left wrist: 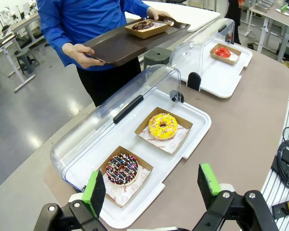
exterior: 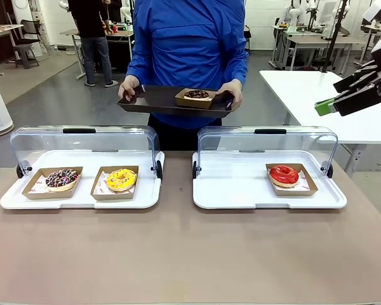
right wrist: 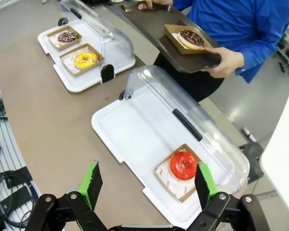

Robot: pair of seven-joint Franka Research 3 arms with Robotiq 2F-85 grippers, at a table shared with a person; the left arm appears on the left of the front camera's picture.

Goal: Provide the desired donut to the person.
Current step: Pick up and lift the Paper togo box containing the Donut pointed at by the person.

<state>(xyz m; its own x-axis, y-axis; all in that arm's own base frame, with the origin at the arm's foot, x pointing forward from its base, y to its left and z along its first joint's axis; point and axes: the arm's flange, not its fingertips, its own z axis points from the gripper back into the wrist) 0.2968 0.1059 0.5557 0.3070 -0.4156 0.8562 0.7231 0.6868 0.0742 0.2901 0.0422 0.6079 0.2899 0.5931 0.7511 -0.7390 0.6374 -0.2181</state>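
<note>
My left tool and right tool stand spread, empty. The red donut ahead of the right tool looks soft and sticky-glazed; I'd pinch its cardboard tray by the rim.

You look across a brown table onto a glossy grey floor. Far right stands a white table, with more desks behind it. Far left are a chair and a standing person in black top and jeans. Black cables lie just beside the table's edge.
</note>
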